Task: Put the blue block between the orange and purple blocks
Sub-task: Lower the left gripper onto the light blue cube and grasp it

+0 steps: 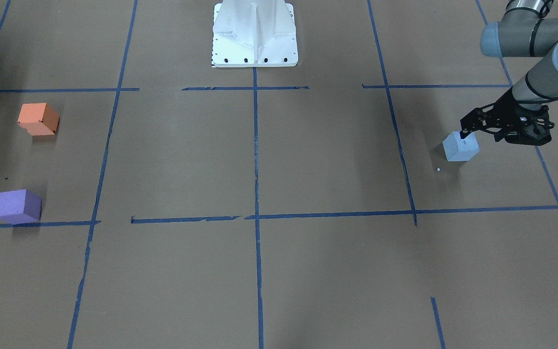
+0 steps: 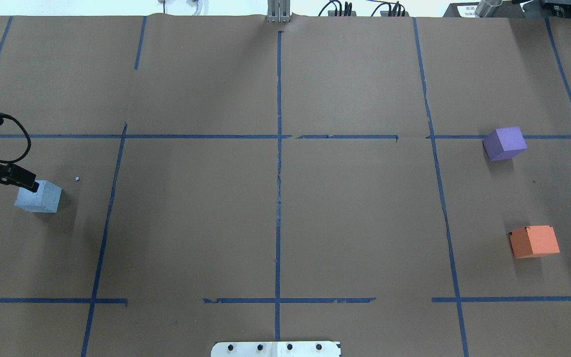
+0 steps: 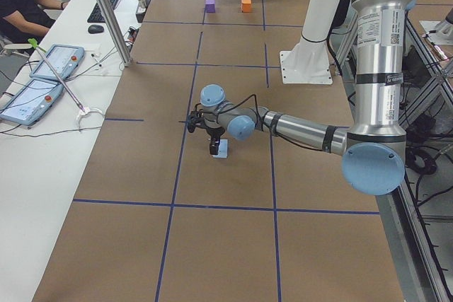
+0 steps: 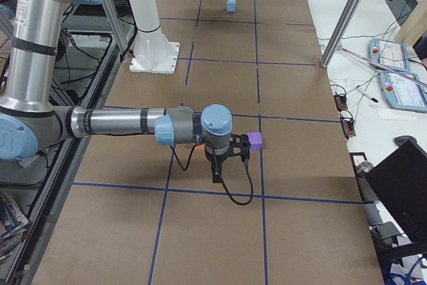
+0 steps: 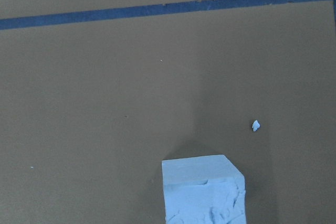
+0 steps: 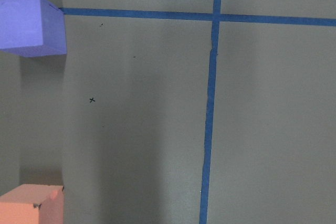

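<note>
Blue block point(image 1: 460, 147) resting on the bench point(image 1: 308, 160) at the robot's far left, well apart from the orange block point(image 1: 38, 118) and purple block point(image 1: 18, 206). The left gripper point(image 1: 464, 134) meets the block's top edge; it is open, as is the right gripper point(image 4: 217, 173). The pitted face and the crumb point(image 5: 255, 125) nearby suggest light, soft, crumbly foam, probably best pinched gently across two opposite flat faces at mid-height.
</note>
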You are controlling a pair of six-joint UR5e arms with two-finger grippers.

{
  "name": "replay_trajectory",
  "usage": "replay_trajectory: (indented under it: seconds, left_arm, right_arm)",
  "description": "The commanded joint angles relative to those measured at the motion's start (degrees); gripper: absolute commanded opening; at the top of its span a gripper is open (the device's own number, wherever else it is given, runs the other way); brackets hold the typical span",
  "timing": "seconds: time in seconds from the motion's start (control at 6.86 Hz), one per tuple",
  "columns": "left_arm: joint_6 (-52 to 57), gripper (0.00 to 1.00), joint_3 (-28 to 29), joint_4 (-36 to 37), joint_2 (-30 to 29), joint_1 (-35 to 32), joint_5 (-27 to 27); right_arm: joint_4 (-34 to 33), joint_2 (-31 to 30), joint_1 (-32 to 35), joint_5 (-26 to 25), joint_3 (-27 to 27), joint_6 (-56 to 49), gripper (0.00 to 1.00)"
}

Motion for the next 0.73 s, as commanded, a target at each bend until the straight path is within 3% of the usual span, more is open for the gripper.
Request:
replay_trajectory:
  seconds: [0.0,0.29,0.44,0.58]
  left_arm:
    - [-2.0,1.00,2.1,-0.1,-1.4,2.6,0.1]
    - [-2.0,1.00,4.8,0.0,-3.6,3.9,0.1]
    - [-2.0,0.86,6.5,0.0,-4.4,5.3,0.1]
    - [-2.5,0.33,6.0,0.1,-4.6,5.4,0.0]
  right_arm:
    - [0.0,0.0,-0.1,0.1,0.0,0.0,1.00]
    - [0.0,0.0,-0.1,0.2,0.1,-0.1,1.00]
    - [0.0,0.1,-0.1,0.2,0.1,-0.1,1.00]
    - [0.0,0.1,-0.1,0.2,0.1,-0.1,1.00]
